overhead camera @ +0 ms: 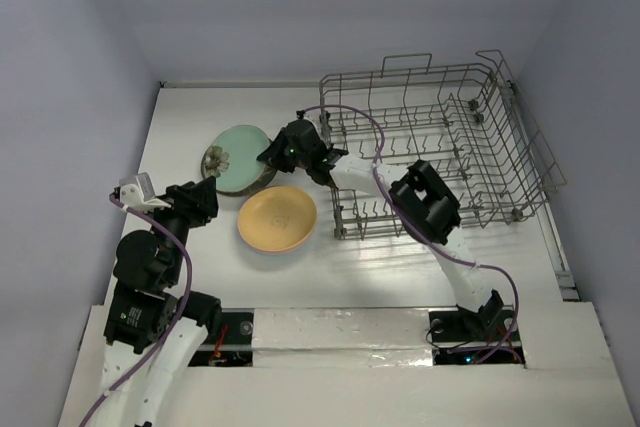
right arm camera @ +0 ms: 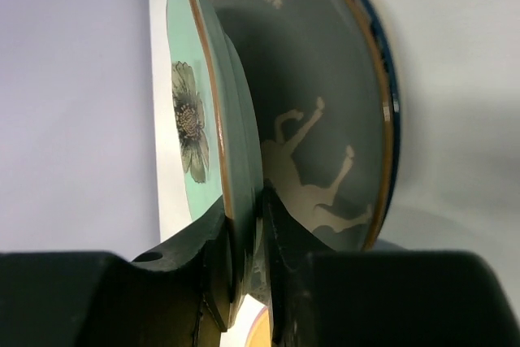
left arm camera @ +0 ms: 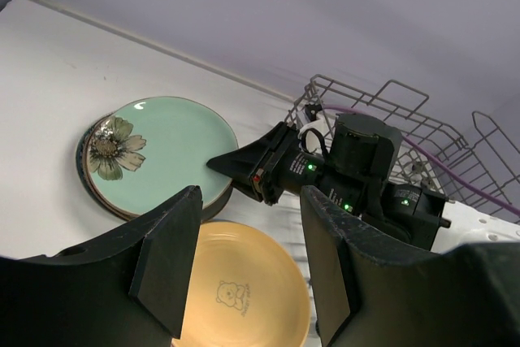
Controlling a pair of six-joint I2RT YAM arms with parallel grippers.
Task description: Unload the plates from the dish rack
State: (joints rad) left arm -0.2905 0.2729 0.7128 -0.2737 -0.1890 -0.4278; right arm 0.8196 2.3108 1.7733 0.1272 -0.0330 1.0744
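Well, the right claw (right arm camera: 244,217) is pinching the near rim of the mint plate (right arm camera: 213,111), one finger on its flowered face and the other on its underside. That plate is tilted up off a grey-green plate (right arm camera: 325,119) with pale markings, and a dark blue rim shows under that one (how many more lie below, I cannot tell).

From above, the mint plate (overhead camera: 238,154) tops a stack on the table (overhead camera: 400,277), just left of the rack (overhead camera: 500,127), and the right arm reaches across from the rack's front corner to it. The orange plate (overhead camera: 277,218) lies flat by itself, just in front of the stack and beside the rack's near-left corner.

The left claw (left arm camera: 248,282) hangs high to the left of the orange plate with its fingers spread and nothing between them.
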